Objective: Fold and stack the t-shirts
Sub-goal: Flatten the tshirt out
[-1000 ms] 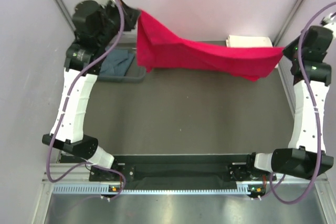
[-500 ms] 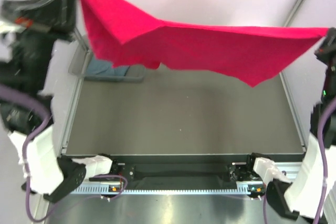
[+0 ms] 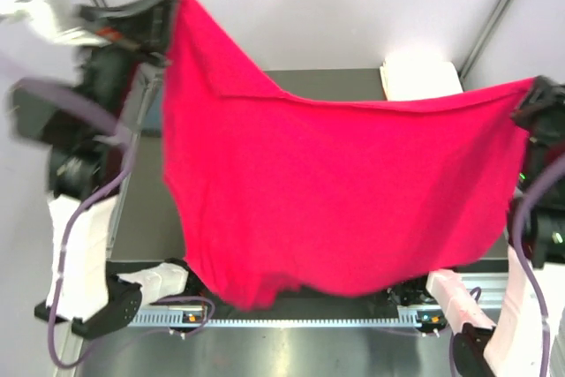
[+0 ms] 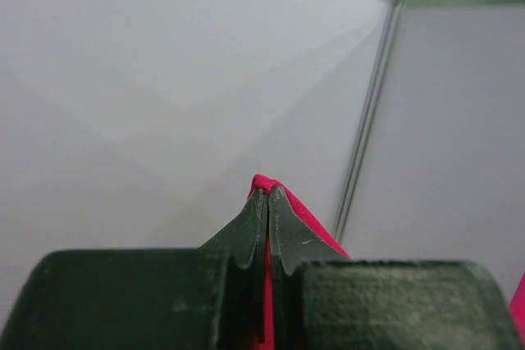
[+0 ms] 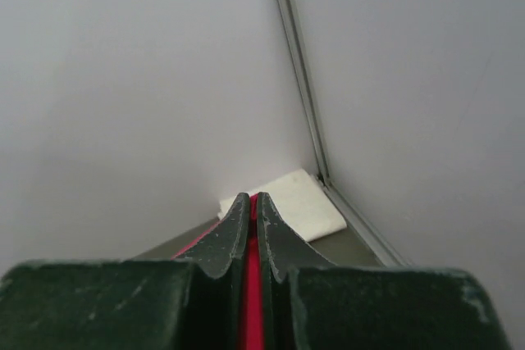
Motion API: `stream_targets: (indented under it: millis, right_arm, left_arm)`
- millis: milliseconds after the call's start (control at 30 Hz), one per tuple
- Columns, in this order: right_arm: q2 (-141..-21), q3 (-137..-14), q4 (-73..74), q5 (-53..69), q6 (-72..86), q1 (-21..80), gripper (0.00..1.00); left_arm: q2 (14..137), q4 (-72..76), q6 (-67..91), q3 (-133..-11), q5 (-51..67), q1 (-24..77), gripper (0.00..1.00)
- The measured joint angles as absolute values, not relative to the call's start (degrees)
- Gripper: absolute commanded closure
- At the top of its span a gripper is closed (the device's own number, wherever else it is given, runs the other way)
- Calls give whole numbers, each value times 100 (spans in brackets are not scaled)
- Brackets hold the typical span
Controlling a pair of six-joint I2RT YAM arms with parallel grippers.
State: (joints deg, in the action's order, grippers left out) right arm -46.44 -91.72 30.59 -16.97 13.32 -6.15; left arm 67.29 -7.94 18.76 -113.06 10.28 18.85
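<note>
Red shirt (image 3: 335, 192) is the biggest thing in the top view. It is spread wide in the air between the two claws and hangs as a sheet over most of the surface (image 3: 327, 84). Its top edge sags from high on the left to a lower point on the right, and its bottom hem hangs in front of the arm bases in that view. It is loose and unfolded.

Left arm (image 3: 78, 245) is raised high at the far left, blurred. Right arm (image 3: 516, 342) stands at the right edge.

White shirt (image 3: 422, 77) is a folded rectangle lying flat in the far right corner of the surface, just above the red shirt's top edge in this view. Right wrist view shows it in the corner by the wall post (image 5: 287, 202).

Left claw (image 3: 168, 6) is pinched tight on the red shirt's top left corner, with red cloth (image 4: 299, 219) poking out between its tips (image 4: 267, 202).

Right claw (image 3: 530, 99) is clamped on the shirt's right corner, with a red strip (image 5: 253, 284) between its closed fingers (image 5: 249, 206).
</note>
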Motion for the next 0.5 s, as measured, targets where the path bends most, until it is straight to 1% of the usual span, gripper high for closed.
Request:
stream_targets:
  millis: [200,300,400,500]
  right_arm:
    - [-5323,-7679,2554,-1691,1308,-609,100]
    - [-6012,-7118,2220,-1678,1315,-604,100]
    - [-6825,-6860,1892,-1669,1350,-607,100]
    - [-7813,-6851,1470,-1651,1369,-674,100]
  left_arm:
    - [7426,-770,1525,-9854,602,1885,100]
    - [8049,-735,1326,-9367,309,1883,100]
    - [8759,-460,1162,-9063,104,1872,100]
    - [9712,-95,1046,-9063,1,1839,100]
